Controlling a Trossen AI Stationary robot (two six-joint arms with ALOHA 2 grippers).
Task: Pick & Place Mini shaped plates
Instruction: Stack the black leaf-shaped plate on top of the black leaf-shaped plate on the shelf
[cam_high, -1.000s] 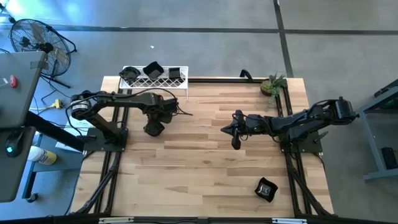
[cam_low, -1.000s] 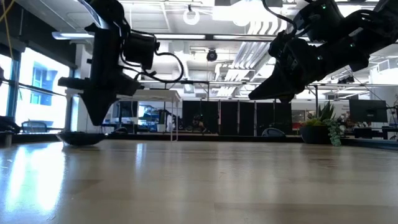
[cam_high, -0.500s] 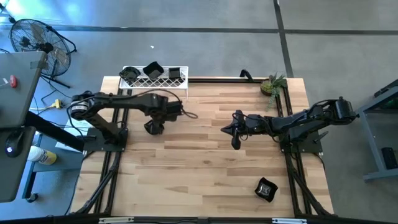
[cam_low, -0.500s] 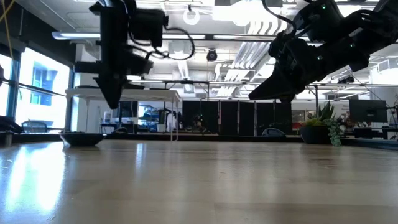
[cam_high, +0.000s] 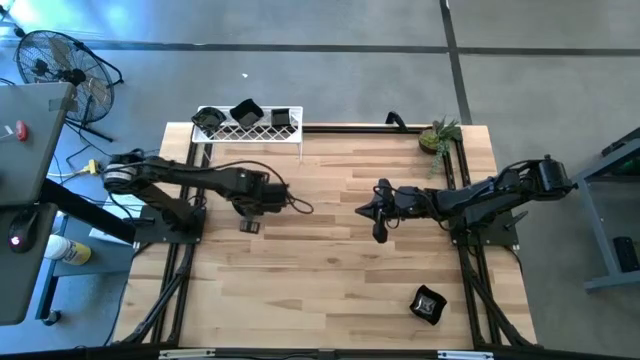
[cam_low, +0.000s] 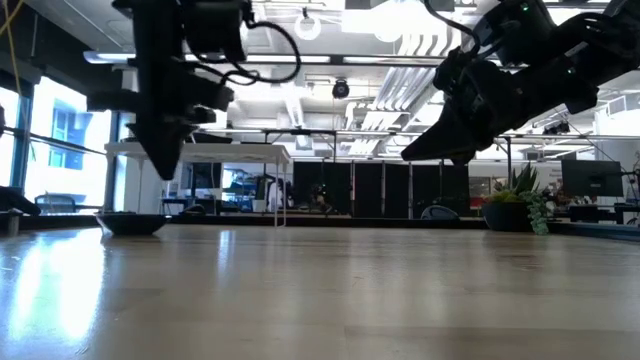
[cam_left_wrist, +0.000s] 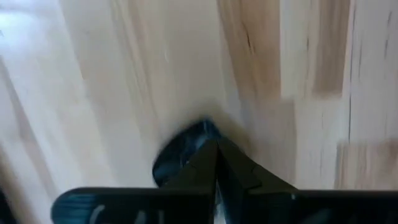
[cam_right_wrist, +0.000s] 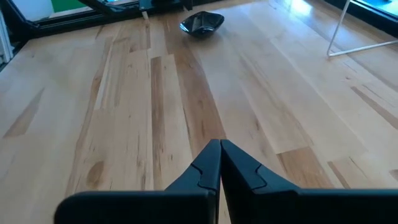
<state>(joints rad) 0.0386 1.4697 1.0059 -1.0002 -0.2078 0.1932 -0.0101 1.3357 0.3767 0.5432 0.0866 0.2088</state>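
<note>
Since a second ago your left gripper (cam_high: 249, 224) has risen off the plate (cam_low: 131, 222) it stood over and swung slightly nearer the table's front edge, its fingers closing to nothing as it went. You can see them pressed flat together in the left wrist view, empty, with that plate (cam_left_wrist: 180, 155) lying on the wood just beyond the tips. From table height the gripper (cam_low: 160, 170) hangs clear above the dish, which rests flat near the left side of the table (cam_high: 330, 260).

Your right gripper (cam_high: 379, 233) has not shifted: it hovers over the table's middle, jaws shut tight on nothing, pointing across the boards toward the same plate (cam_right_wrist: 202, 23).

Farther out, another plate (cam_high: 429, 304) sits by itself near the front right corner. At the back left corner you have the white rack (cam_high: 250, 130), with three more dark dishes standing on it. A small plant (cam_high: 438, 136) occupies the back right corner. Off the table to the left stands a floor fan (cam_high: 55, 62).
</note>
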